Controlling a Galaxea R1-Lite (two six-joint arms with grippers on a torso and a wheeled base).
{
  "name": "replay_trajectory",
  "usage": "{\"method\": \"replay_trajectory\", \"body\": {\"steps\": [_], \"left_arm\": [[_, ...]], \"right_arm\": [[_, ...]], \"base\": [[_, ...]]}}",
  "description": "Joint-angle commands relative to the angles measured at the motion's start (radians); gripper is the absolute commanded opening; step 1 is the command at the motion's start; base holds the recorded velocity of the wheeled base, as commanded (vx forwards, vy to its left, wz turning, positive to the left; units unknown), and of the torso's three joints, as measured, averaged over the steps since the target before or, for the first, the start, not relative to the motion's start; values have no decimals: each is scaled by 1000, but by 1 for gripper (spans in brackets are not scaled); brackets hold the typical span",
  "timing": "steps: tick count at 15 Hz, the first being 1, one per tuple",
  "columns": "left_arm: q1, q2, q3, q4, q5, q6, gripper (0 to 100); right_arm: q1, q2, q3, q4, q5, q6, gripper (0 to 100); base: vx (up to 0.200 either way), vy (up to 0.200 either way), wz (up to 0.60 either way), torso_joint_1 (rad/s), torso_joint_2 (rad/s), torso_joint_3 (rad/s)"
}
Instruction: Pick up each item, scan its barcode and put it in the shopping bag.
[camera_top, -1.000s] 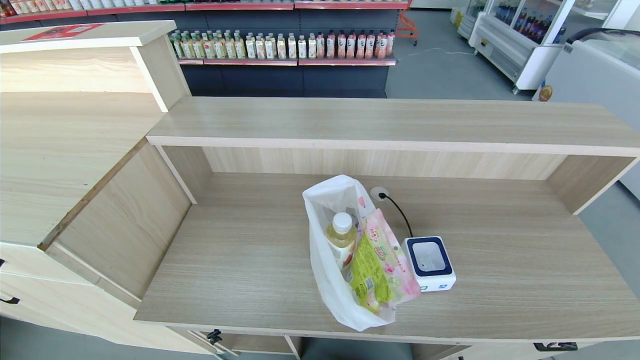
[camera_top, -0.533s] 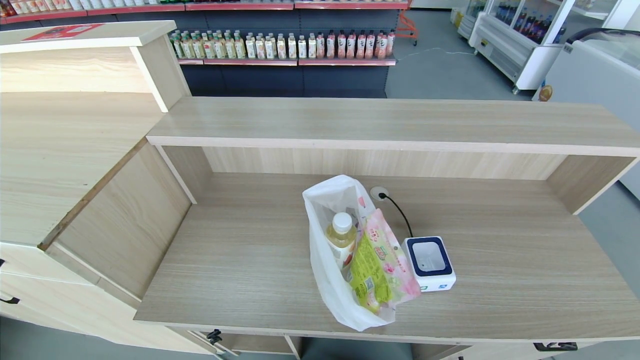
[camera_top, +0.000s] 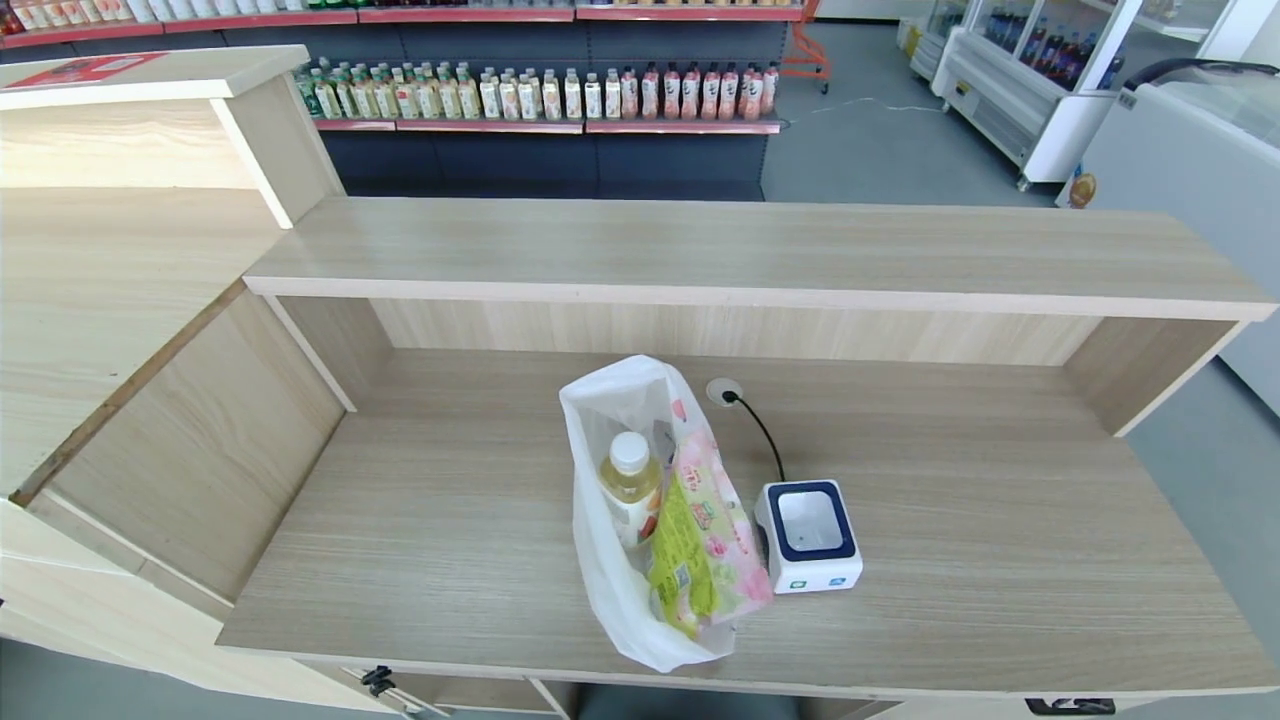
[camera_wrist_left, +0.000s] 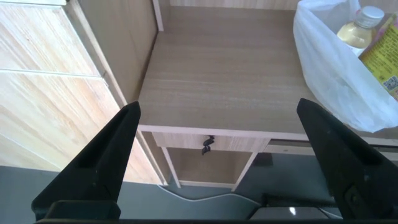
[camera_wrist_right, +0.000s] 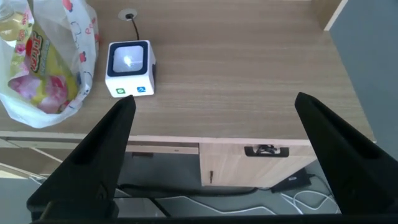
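Left jaws: wide open and empty, the two dark fingers (camera_wrist_left: 99, 162) held apart in front of the bench's (camera_top: 1000, 560) front edge, off to the left of the shopping bag (camera_top: 605, 570). Right jaws: likewise spread wide and holding nothing, fingers (camera_wrist_right: 93, 158) before the front edge on the right side, with the scanner (camera_top: 808, 535) beyond them.

The white plastic shopping bag stood open-mouthed near the middle of the bench. Inside it stood an upright bottle (camera_top: 628, 475) of yellowish drink with a white cap. A green-and-pink packet (camera_top: 705, 545) leaned out of the bag's mouth towards the scanner. The scanner, a white box with a dark blue frame around its window, sat just beside the bag on the robot's right. Its black cable (camera_top: 760, 430) ran to a round port (camera_top: 722, 390) in the bench.

A raised counter ledge (camera_top: 750, 240) spanned the back of the bench. Behind it were store shelves (camera_top: 540, 95) lined with bottles, and display freezers (camera_top: 1010, 90) at the far right.
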Motion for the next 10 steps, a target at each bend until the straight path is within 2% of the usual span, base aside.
{"method": "replay_trajectory", "body": {"steps": [1,3,6,9,10], "left_arm": [[0,0,0,1,1,-1,100],[0,0,0,1,1,-6,100],[0,0,0,1,1,-1,100],[0,0,0,1,1,-2,100],[0,0,0,1,1,-4,100]], "right_arm": [[2,3,0,0,0,0,100],[0,3,0,0,0,-1,100],[2,3,0,0,0,-1,100],[0,3,0,0,0,0,100],[2,3,-1,1,0,-3,100]], "base": [[0,-200,0,2,-2,2],[0,-200,0,2,2,0],[0,0,0,0,0,0],[200,0,0,1,1,1],[0,0,0,0,0,0]]}}
